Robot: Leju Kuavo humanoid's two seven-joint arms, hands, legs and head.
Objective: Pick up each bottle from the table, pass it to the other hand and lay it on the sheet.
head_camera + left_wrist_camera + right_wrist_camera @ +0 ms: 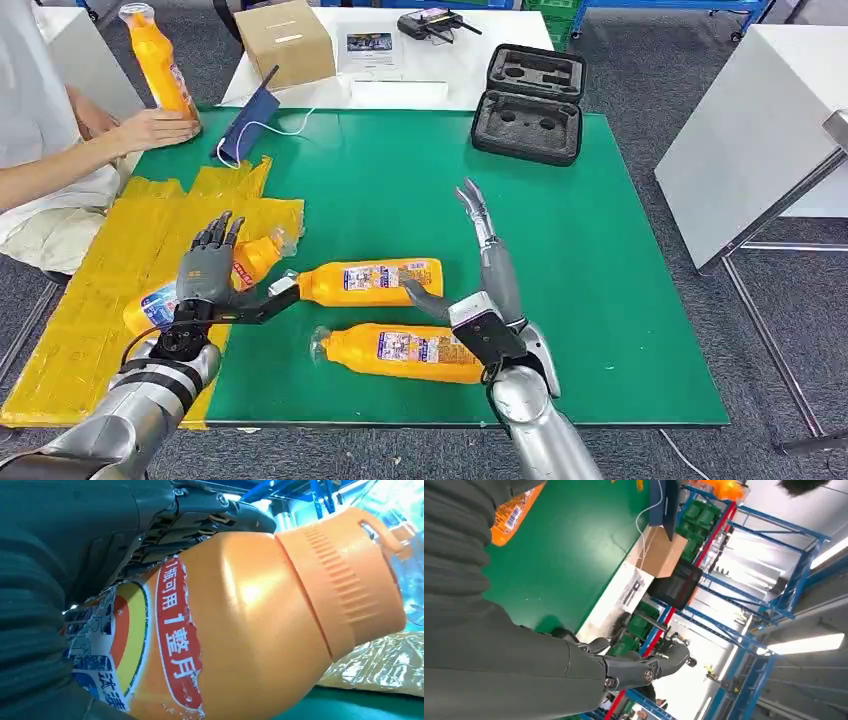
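Orange bottle (260, 630) with torn label, ribbed cap, under left hand (165, 525), yellow sheet (380, 665) beyond

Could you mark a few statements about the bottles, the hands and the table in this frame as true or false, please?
1. The left hand holds an orange bottle over the yellow sheet. True.
2. The right hand grips a bottle. False: its fingers are spread and hold nothing.
3. Two orange bottles lie on the green mat, the farther bottle and the nearer bottle. True.
4. The person's hand rests on a bottle lying flat. False: the upright bottle stands at the mat's far left corner.
5. The black foam case is closed. False: it lies open, its cut-outs showing.
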